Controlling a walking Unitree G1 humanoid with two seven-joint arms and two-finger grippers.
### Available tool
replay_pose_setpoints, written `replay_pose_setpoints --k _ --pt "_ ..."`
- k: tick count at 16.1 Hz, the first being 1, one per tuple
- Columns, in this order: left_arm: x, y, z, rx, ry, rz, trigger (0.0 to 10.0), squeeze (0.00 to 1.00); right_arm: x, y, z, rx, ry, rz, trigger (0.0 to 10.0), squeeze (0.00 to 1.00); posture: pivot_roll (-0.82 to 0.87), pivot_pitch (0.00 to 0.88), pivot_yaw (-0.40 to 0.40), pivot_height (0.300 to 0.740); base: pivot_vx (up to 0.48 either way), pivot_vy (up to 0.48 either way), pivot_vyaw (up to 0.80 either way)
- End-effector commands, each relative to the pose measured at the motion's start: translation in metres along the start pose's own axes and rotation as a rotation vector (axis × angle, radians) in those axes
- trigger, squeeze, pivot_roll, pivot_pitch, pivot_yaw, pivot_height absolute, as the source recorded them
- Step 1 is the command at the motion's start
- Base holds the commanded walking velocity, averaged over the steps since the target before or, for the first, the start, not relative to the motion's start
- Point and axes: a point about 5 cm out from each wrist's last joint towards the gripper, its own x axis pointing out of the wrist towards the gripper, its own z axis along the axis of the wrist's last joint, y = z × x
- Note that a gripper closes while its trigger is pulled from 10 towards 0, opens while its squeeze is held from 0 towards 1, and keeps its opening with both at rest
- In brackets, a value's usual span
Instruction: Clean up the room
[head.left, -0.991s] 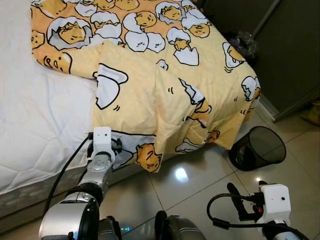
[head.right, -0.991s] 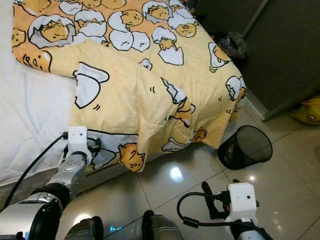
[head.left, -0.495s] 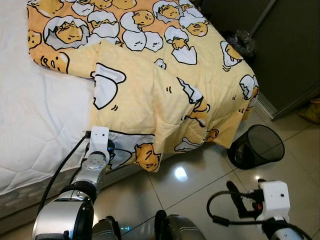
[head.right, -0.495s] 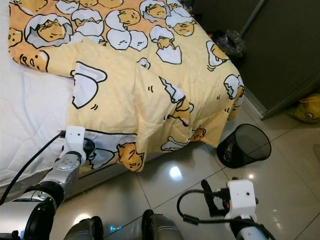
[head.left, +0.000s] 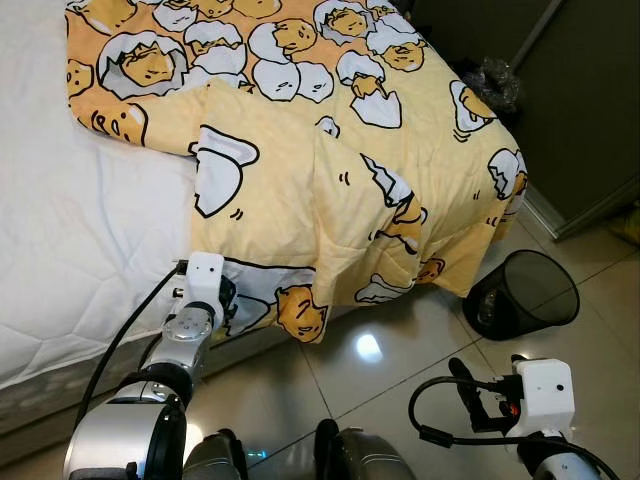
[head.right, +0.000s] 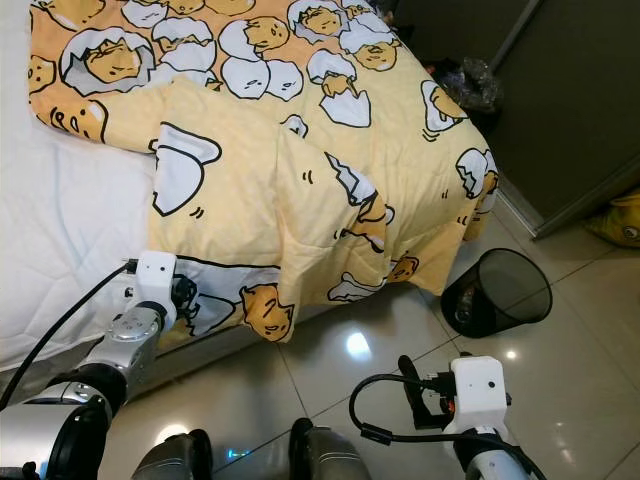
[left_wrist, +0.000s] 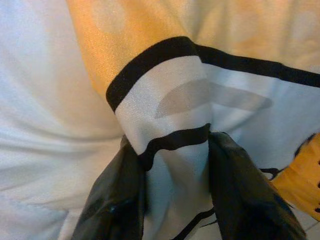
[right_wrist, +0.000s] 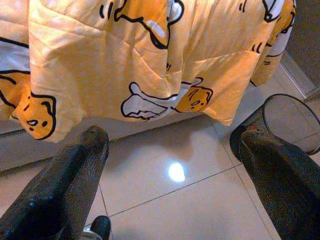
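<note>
The blanket (head.left: 330, 160) runs off the picture's top edge, its lower corner hides the left hand's fingertips (left_wrist: 120, 200), and a yellow object (head.right: 622, 220) is cut off at the right edge.

**Clearance by the bed's foot corner**

Yellow blanket (head.left: 330, 180) drapes over the bed (head.left: 70, 240) edge and corner, hanging to just above the tiled floor (head.left: 400, 370); it closes off the mattress side along that stretch. Left gripper (left_wrist: 172, 200) is pinched on the blanket's hem at the bed edge, with fabric pressed close on both sides of the fingers. White mattress top beside the blanket is bare. Floor before the bed is open tile. Black mesh wastebasket (head.left: 527, 295) stands near the blanket's hanging corner, a narrow gap between. Dark wall (head.left: 590, 110) beyond it. Right gripper (right_wrist: 172, 185) hangs spread wide over open tile, the wastebasket near one finger.
</note>
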Motion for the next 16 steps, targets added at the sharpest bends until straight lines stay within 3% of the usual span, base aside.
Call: replay_pose_setpoints --k 1,6,8,11,12,14,15,16 --pt "-0.003 -0.008 -0.010 0.010 0.024 -0.036 0.0 0.00 -0.004 -0.004 -0.009 0.004 0.033 -0.022 10.0 0.00 -0.25 0.180 -0.117 0.740 0.000 0.000 0.00" --pt "-0.009 -0.004 -0.028 0.170 0.063 -0.081 0.0 0.00 0.001 -0.006 -0.013 0.005 0.046 -0.035 10.0 0.00 -0.24 0.151 -0.099 0.740 0.000 0.000 0.00" --pt "-0.014 -0.006 -0.039 0.355 0.075 -0.146 0.0 0.00 0.010 -0.002 -0.011 0.008 0.033 -0.022 10.0 0.00 -0.22 0.119 -0.083 0.740 0.000 0.000 0.00" --pt "-0.027 -0.002 -0.065 0.817 0.081 -0.319 0.0 0.00 0.039 0.004 -0.008 0.029 -0.006 -0.016 10.0 0.00 -0.17 0.019 -0.026 0.740 0.000 0.000 0.00" --pt "-0.029 0.003 -0.065 0.816 0.059 -0.330 0.0 0.00 0.048 0.008 -0.007 0.036 -0.020 -0.014 10.0 0.00 -0.16 0.000 -0.005 0.740 0.000 0.000 0.00" --pt "-0.028 0.009 -0.061 0.687 0.057 -0.324 0.0 0.00 0.066 0.015 0.000 0.056 -0.056 -0.009 10.0 0.00 -0.13 0.000 0.029 0.740 0.000 0.000 0.00" --pt "-0.028 0.008 -0.059 0.669 0.046 -0.320 10.0 0.00 0.074 0.018 0.004 0.066 -0.076 -0.006 10.0 0.00 -0.13 0.000 0.041 0.740 0.000 0.000 0.00" --pt "-0.028 -0.001 -0.059 0.653 0.034 -0.354 10.0 0.00 0.081 0.019 0.005 0.068 -0.089 -0.013 10.0 0.00 -0.12 0.000 0.061 0.740 0.000 0.000 0.00"
